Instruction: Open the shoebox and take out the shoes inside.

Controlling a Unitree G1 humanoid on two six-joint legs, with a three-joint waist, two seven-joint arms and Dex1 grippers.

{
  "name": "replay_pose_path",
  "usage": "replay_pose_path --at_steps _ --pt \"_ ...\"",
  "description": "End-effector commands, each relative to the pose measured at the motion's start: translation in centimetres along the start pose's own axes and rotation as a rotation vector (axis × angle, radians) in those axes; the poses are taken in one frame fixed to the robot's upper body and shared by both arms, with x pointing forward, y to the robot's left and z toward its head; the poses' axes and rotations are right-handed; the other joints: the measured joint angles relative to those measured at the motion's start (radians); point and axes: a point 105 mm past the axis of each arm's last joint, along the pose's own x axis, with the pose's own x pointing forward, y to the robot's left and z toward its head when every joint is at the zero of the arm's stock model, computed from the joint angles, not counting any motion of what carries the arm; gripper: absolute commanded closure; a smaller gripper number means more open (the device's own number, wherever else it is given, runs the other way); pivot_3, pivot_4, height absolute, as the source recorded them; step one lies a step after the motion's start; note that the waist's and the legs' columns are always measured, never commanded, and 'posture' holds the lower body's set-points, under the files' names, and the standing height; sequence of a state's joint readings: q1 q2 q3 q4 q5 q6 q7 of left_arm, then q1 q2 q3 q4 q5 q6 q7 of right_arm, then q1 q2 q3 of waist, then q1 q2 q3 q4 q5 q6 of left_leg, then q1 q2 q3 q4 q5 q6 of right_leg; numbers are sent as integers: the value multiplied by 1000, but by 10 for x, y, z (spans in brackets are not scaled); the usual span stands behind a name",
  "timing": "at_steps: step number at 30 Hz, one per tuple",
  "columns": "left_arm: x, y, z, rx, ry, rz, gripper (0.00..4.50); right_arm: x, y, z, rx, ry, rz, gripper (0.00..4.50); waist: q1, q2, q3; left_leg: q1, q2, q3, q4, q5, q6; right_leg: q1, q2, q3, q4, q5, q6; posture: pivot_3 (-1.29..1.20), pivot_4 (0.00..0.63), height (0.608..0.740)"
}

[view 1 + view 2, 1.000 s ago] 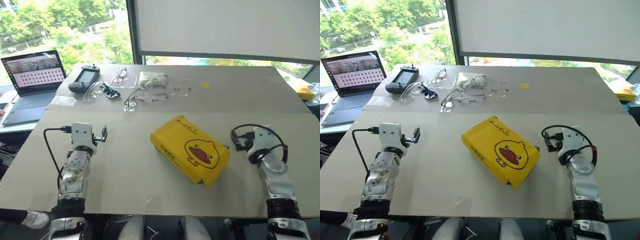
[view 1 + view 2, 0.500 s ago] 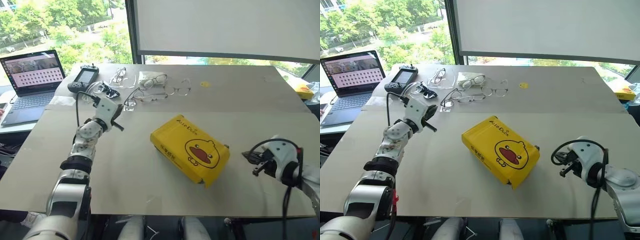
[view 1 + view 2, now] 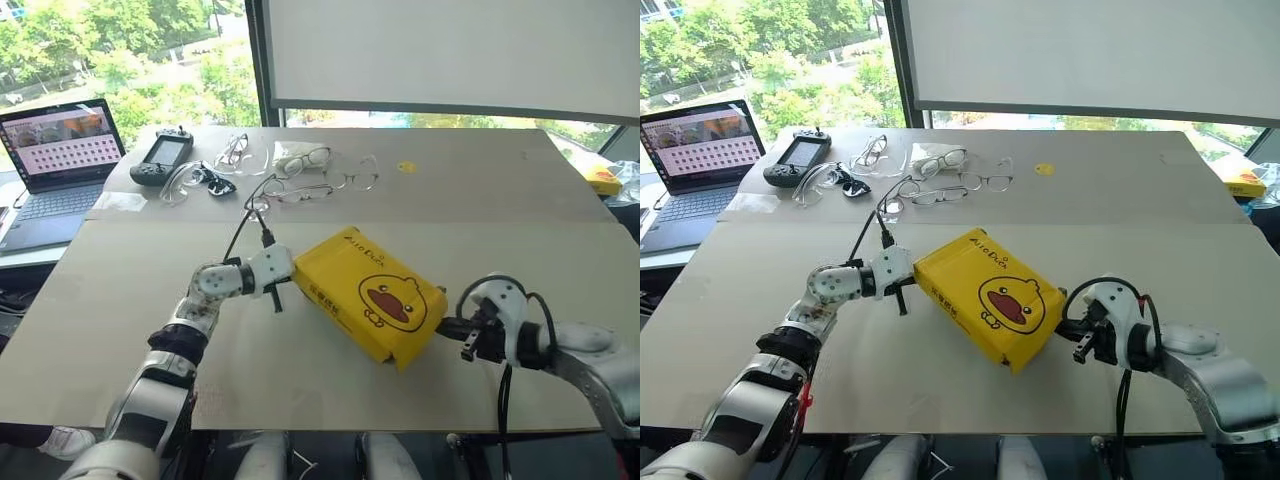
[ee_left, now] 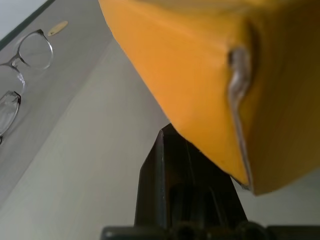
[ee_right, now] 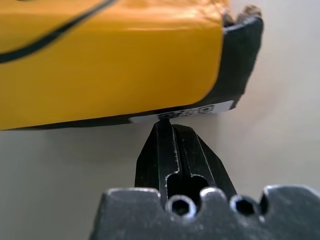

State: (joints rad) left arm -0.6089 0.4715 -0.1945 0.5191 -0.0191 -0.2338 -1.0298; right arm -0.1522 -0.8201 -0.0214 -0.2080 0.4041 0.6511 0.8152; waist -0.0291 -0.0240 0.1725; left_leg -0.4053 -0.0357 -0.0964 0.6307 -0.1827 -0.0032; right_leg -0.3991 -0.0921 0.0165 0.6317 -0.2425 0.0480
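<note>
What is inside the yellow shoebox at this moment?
Nothing inside can be seen: the shoebox lies closed on the table, its yellow duck lid covering the contents. The left pincer and right pincer are shut at its two ends.

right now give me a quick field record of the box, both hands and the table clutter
shoebox: lid on, lying at an angle on the table
left hand: fingers shut, at the box's left end
right hand: fingers shut, at the box's right end
far side: several glasses, handheld controller
far left: open laptop
</note>
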Motion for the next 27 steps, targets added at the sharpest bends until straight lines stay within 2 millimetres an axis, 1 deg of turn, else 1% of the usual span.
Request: replay_pose_path --at_steps 1,4,6,8,12,15,17,20,21,23,25,27 --pt "-27 -17 8 -99 59 -127 4500 18 -17 13 -109 -54 -3 4473 -9 1 0 0 0 0 -1 0 0 -1 0 1 1 0 0 0 150 740" --pt "-50 -25 12 -170 132 -162 4500 40 -26 26 -156 -89 32 4473 -20 1 2 0 1 1 0 0 0 -3 2 2 3 1 -2 0 150 740" --pt "-57 -30 17 -211 149 -176 4500 49 -29 31 -202 -83 55 4473 -19 1 2 1 1 1 0 1 0 -4 2 2 6 1 -2 0 150 740" --pt "-64 -35 19 -231 181 -194 4500 56 -28 40 -242 -90 90 4473 -16 1 2 2 2 1 0 1 0 -4 2 2 8 0 -2 0 150 740" --pt "-69 -40 20 -252 211 -194 4500 66 -28 48 -308 -89 122 4473 -16 2 3 2 2 1 -1 0 -1 -5 2 3 10 0 -3 0 150 740" --pt "-71 -39 22 -273 204 -180 4500 76 -32 65 -344 -144 96 4473 -19 2 3 2 2 1 -1 0 -1 -6 2 3 10 1 -6 0 150 740" --pt "-71 -45 25 -298 191 -206 4500 86 -34 73 -340 -182 71 4473 -22 2 3 2 2 2 -1 1 -1 -6 2 4 11 1 -6 0 150 740" --pt "-71 -53 29 -321 185 -240 4500 96 -31 77 -354 -206 74 4473 -20 2 4 3 2 2 -2 1 -1 -6 3 4 11 1 -6 0 150 740" --pt "-71 -54 30 -327 184 -246 4500 98 -31 78 -353 -212 75 4473 -19 2 4 3 2 2 -2 1 -1 -6 3 4 12 3 -10 0 150 740" --pt "-73 -62 26 -324 235 -286 4500 103 -24 73 -345 -182 134 4473 -18 2 4 2 2 2 -2 1 -1 -7 2 4 11 4 -11 0 150 740" --pt "-77 -69 21 -314 281 -321 4500 104 -19 69 -354 -157 170 4473 -18 2 4 2 2 2 -2 1 -1 -7 2 4 12 4 -11 0 150 740" --pt "-81 -67 21 -326 286 -306 4500 98 -18 64 -362 -125 196 4473 -18 2 5 3 2 2 -2 1 -1 -6 2 4 12 4 -11 0 150 740"
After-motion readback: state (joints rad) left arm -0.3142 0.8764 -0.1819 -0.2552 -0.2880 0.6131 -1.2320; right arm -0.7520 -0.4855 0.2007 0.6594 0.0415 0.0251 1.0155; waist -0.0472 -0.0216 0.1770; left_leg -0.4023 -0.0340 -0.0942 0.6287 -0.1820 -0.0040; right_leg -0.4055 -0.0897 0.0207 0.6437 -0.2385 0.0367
